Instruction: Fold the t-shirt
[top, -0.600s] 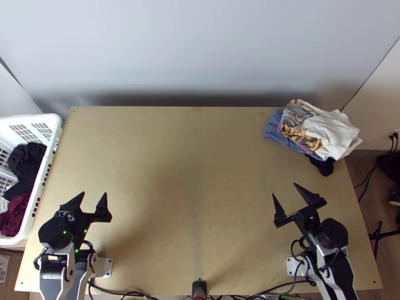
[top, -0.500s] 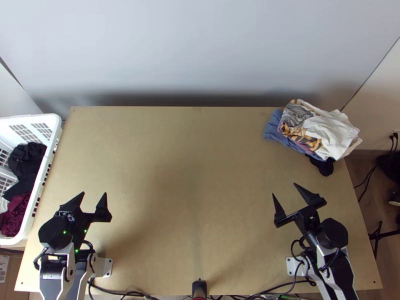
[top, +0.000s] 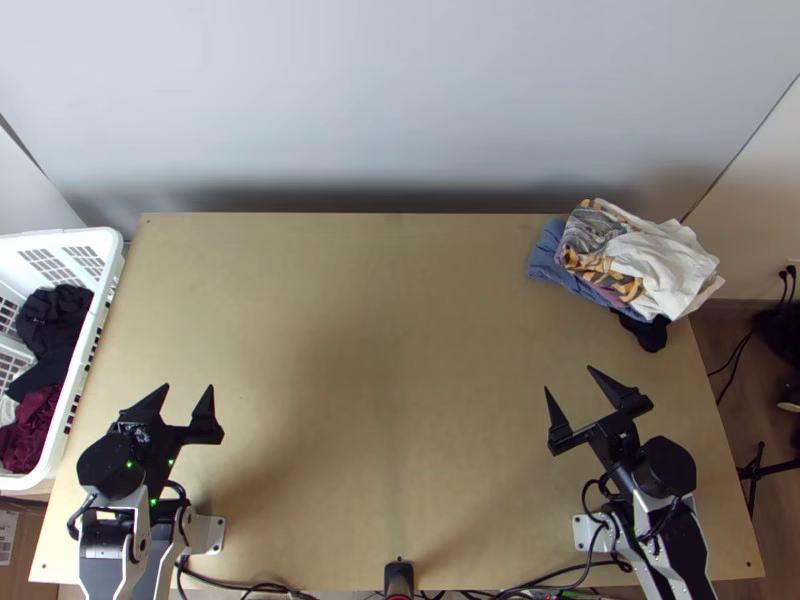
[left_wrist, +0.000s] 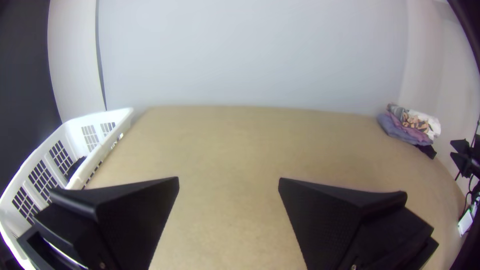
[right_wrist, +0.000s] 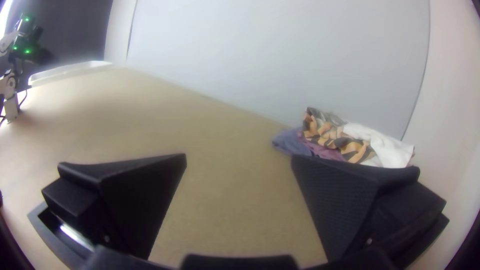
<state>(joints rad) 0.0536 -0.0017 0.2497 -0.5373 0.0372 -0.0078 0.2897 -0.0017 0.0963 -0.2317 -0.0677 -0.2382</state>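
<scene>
In the top view my left gripper (top: 188, 388) stands open over the table's lower left, nothing between its fingers. My right gripper (top: 568, 378) is likewise open at the lower right, below the clothes pile. That pile (top: 640, 262) lies at the far right corner: a blue cloth beneath, patterned and white cloths on top, a black piece at its near side. I cannot tell which is a t-shirt. The left wrist view shows the left gripper (left_wrist: 228, 180) parted wide, apart from any cloth. In the right wrist view the right gripper (right_wrist: 239, 156) is spread too, with the pile (right_wrist: 340, 137) beyond it.
A white laundry basket (top: 112, 262) holding black and dark red cloths (top: 33, 425) stands along the left table edge. The wooden table (top: 380, 350) is bare between the arms. Cables run along its near edge, and a pale wall rises behind it.
</scene>
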